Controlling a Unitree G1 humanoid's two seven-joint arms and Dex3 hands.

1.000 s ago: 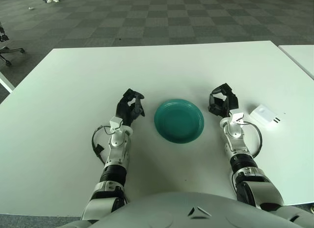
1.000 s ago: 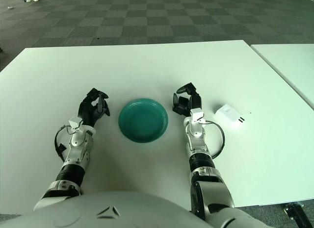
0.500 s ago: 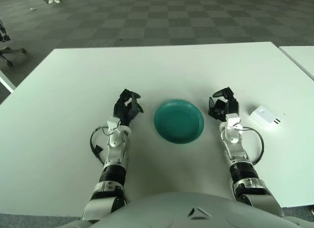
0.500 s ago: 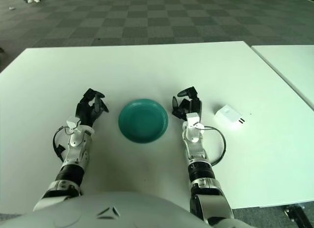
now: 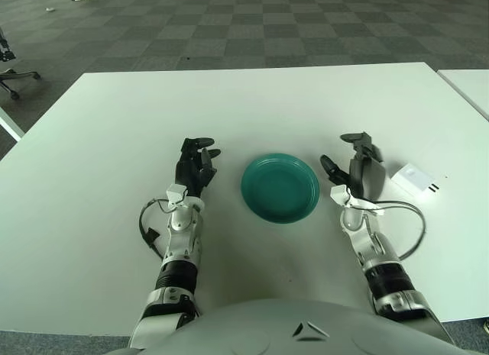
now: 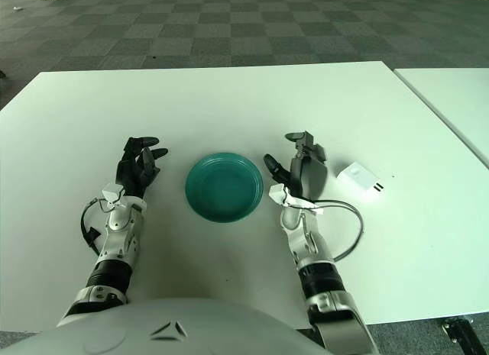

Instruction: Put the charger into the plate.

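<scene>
A white charger [image 5: 413,179] lies flat on the white table, to the right of a teal plate [image 5: 280,187] at the table's middle. The plate holds nothing. My right hand [image 5: 356,168] is between the plate and the charger, fingers spread open and empty, a short gap left of the charger. My left hand [image 5: 194,162] rests left of the plate, fingers extended and empty. The charger also shows in the right eye view [image 6: 361,176].
The white table [image 5: 114,126] runs wide on all sides. A second white table [image 5: 472,84] stands off to the right across a narrow gap. Checkered carpet lies beyond the far edge.
Both hands have uncurled from loose fists to open fingers. My right hand has turned and shifted a little right, toward the charger. The charger and plate have not moved.
</scene>
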